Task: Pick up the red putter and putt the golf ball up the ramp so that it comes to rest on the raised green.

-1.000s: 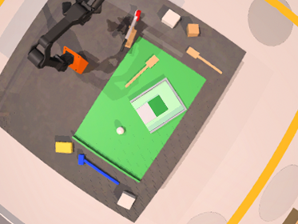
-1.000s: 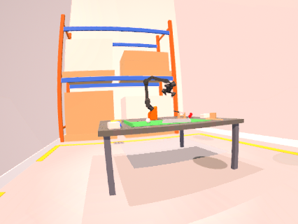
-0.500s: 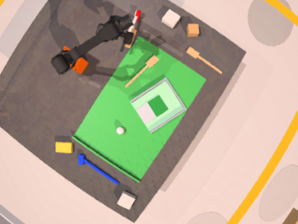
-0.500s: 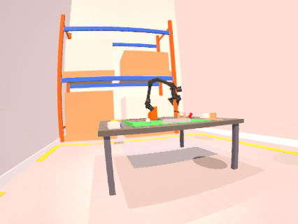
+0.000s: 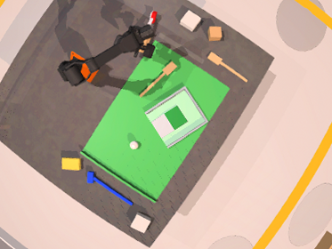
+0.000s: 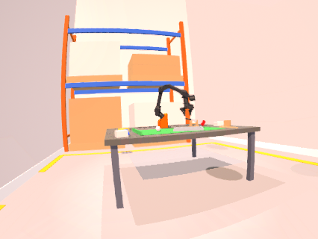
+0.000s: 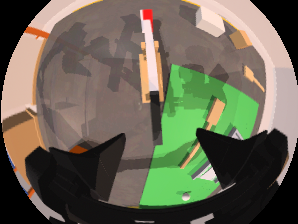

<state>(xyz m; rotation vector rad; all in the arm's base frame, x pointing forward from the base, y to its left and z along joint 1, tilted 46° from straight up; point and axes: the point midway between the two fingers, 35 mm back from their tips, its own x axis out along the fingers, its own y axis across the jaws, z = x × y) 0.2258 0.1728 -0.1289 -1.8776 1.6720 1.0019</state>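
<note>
Top: gripper sits over the far edge of the green mat, right above the red putter. Only the putter's red tip and a bit of white shaft stick out past the arm. Golf ball is on the mat's near part, left of the raised green. Two tan putters, one on the mat, one off it to the right. Blue putter off the near edge.

Exterior: arm arched over the table, gripper above the surface, not touching. Red tip visible just right of it.

Wrist: fingers spread wide, nothing between them. Putter lies straight ahead, centred in the gap, red end far.
</note>
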